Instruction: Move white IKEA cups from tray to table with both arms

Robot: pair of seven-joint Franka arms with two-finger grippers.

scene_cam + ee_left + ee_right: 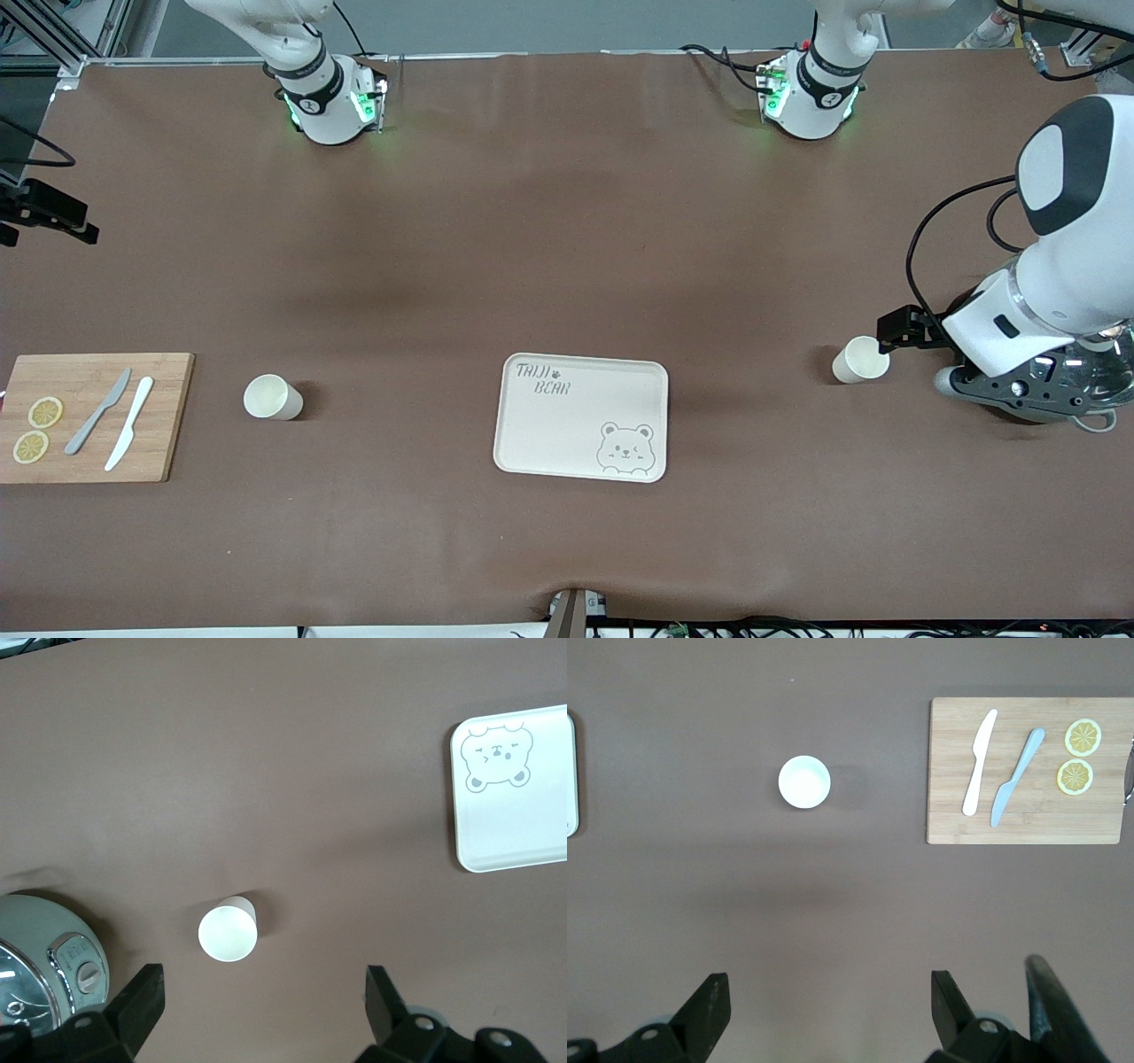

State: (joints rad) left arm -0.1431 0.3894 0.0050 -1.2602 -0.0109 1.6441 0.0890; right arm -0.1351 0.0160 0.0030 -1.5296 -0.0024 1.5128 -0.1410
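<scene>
Two white IKEA cups stand upright on the brown table, one on each side of the bear-printed tray (558, 430). One cup (859, 360) is toward the left arm's end. My left gripper (897, 337) hovers open and empty high above it; in the left wrist view the cup (228, 933) lies between the spread fingers (263, 1003). The other cup (273, 397) is toward the right arm's end. My right gripper (828, 1010) is open and empty, high over bare table, apart from that cup (804, 781). It is partly out of the front view.
A grey-green cooker pot with glass lid (1054, 390) sits under the left arm's wrist, close to the cup; it also shows in the left wrist view (40, 970). A wooden board (159, 416) with two knives and lemon slices lies at the right arm's end.
</scene>
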